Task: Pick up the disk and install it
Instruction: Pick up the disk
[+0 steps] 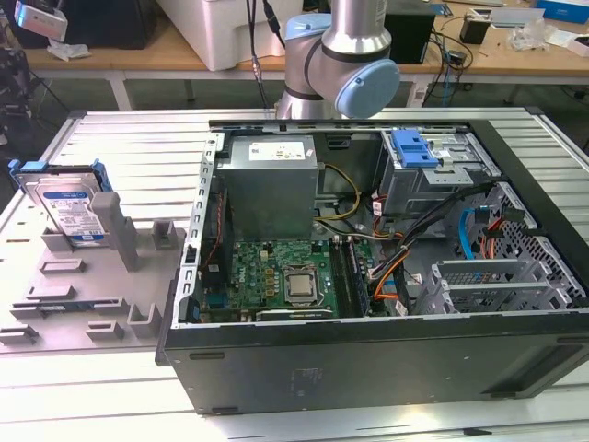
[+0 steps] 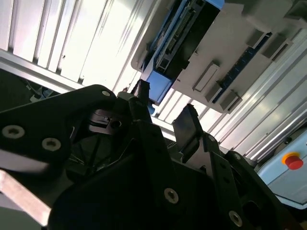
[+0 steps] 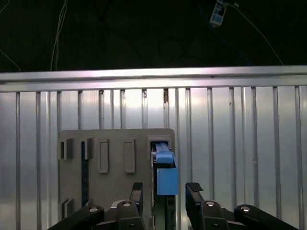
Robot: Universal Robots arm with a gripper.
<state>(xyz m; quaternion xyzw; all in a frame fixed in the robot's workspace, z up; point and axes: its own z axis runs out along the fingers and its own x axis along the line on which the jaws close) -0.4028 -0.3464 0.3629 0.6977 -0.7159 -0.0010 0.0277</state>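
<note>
Two fingertips of the gripper are spread partway, nothing grasped; the disk is stood on edge in a grey holder at the exterior view's left.

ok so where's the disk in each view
Exterior view: the disk stands on edge in the grey holder at the exterior view's left, outside the computer case.
First wrist view: disk edge-on in the holder, lined up with the open claw.
Second wrist view: disk edge-on just beyond the claw.
Shared landmark: the grey holder.
</note>
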